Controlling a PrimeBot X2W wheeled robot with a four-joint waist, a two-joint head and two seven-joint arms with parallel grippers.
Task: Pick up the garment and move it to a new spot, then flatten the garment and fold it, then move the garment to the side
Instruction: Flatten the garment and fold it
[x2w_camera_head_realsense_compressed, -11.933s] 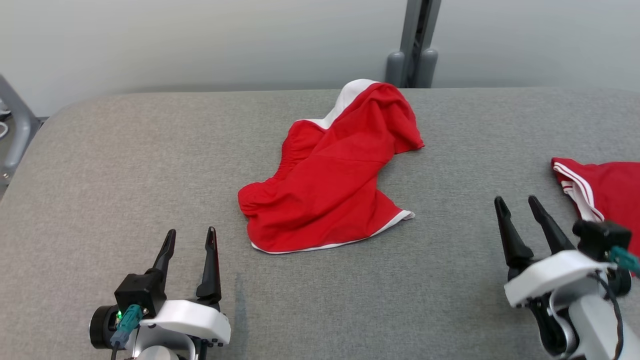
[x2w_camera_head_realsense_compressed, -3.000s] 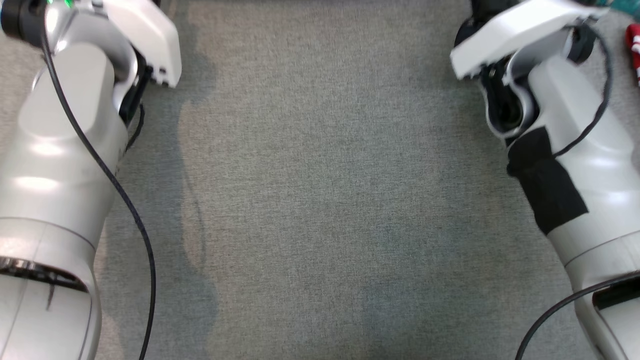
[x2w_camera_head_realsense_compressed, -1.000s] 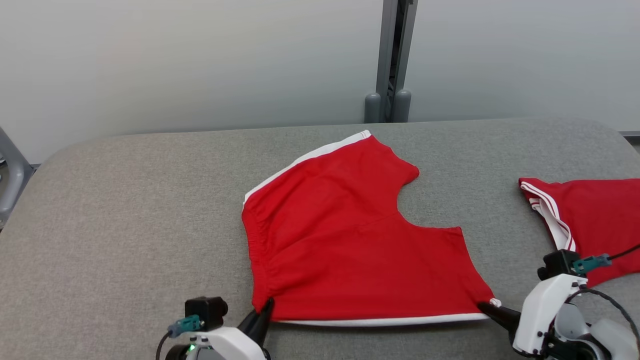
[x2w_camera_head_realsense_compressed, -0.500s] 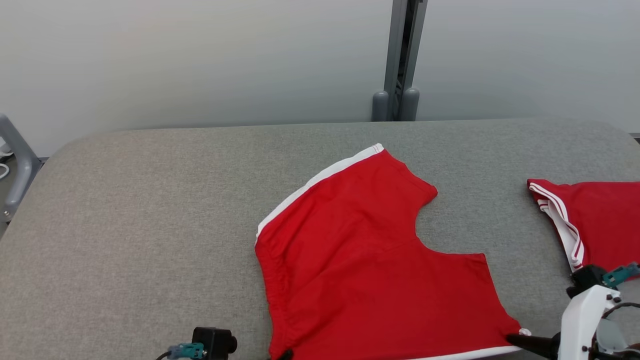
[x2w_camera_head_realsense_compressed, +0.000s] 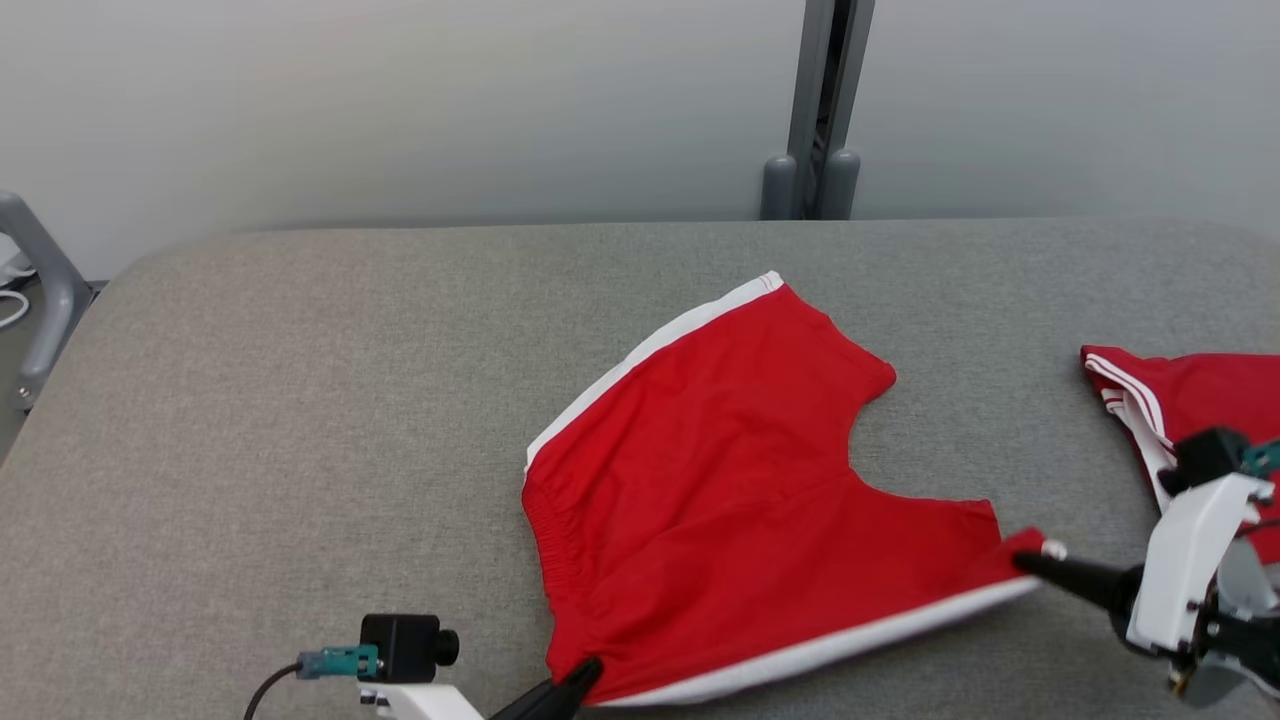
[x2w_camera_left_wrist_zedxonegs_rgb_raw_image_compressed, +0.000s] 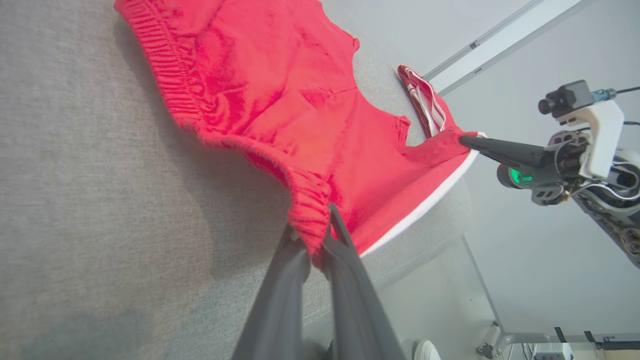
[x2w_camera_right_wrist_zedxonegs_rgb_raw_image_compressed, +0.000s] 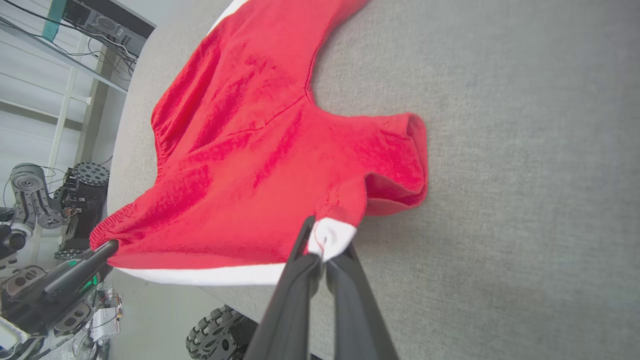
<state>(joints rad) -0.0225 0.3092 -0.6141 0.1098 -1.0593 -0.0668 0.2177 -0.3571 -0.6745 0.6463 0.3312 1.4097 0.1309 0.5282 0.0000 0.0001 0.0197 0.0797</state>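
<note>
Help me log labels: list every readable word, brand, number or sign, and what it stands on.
None can be read.
The red shorts and the second red garment show no print or tag.
Shelf equipment in the right wrist view is too small to read.

- Matt red knit cloth for the garment (x2w_camera_head_realsense_compressed: 730, 480), puckered at the waistband, edged in smooth white trim.
- Coarse grey woven fabric, matt, over the table (x2w_camera_head_realsense_compressed: 300, 380).
- Dark, smooth, matt fingers (x2w_camera_right_wrist_zedxonegs_rgb_raw_image_compressed: 355, 310) on the left hand (x2w_camera_left_wrist_zedxonegs_rgb_raw_image_compressed: 311, 222) and right hand (x2w_camera_right_wrist_zedxonegs_rgb_raw_image_compressed: 327, 237); glossy white plastic shell (x2w_camera_head_realsense_compressed: 1190, 560) behind.
- Grey painted metal for the post (x2w_camera_head_realsense_compressed: 825, 100); smooth matt wall (x2w_camera_head_realsense_compressed: 400, 100).
</note>
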